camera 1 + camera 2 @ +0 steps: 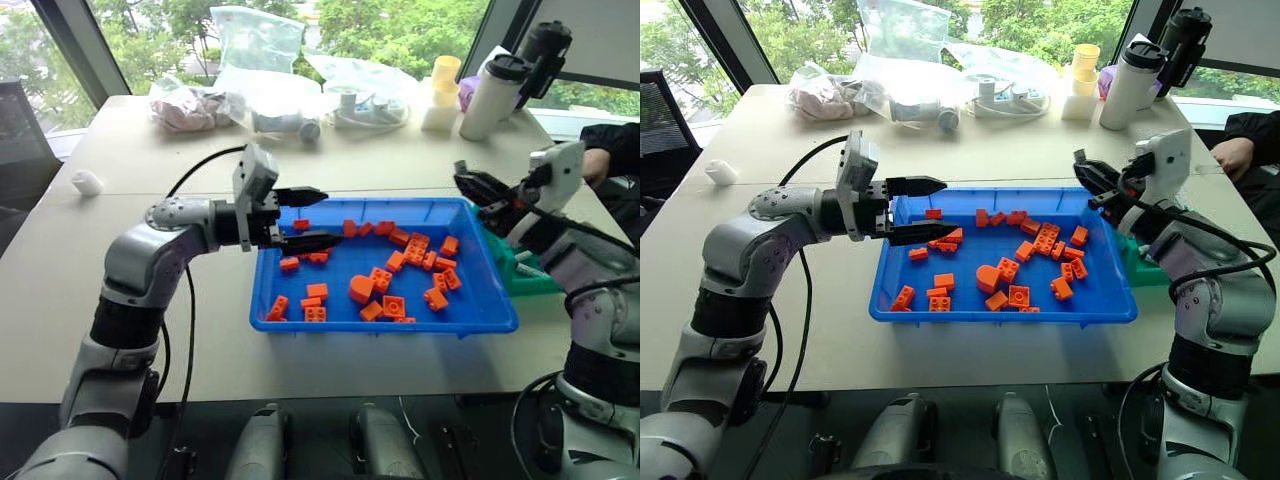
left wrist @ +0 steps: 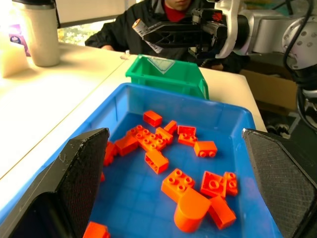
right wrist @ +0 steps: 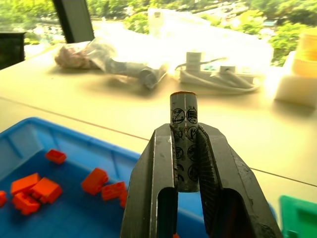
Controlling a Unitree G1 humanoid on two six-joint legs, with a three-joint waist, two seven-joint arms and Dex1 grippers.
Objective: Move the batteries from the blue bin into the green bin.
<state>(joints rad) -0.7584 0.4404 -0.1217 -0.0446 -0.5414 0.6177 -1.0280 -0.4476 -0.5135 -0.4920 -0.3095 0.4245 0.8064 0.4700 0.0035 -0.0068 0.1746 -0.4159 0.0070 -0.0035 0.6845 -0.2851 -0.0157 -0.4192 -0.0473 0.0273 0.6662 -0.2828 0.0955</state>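
Note:
My right gripper (image 3: 187,148) is shut on a silver-grey battery (image 3: 184,130) that stands up between its fingers. It hangs in the air above the far right corner of the blue bin (image 1: 380,325), close to the green bin (image 2: 168,74), which stands against the blue bin's right side. My left gripper (image 1: 328,216) is open and points sideways over the left part of the blue bin, with nothing between its fingers (image 2: 81,168). Orange bricks (image 1: 395,270) lie scattered in the blue bin. No other batteries can be made out among them.
A person in a dark jacket (image 2: 148,15) sits behind the table's right side, a hand (image 1: 1230,155) resting near the green bin. Plastic bags (image 1: 260,70), cups and a white flask (image 1: 492,95) line the far edge. A small white object (image 1: 88,182) lies far left.

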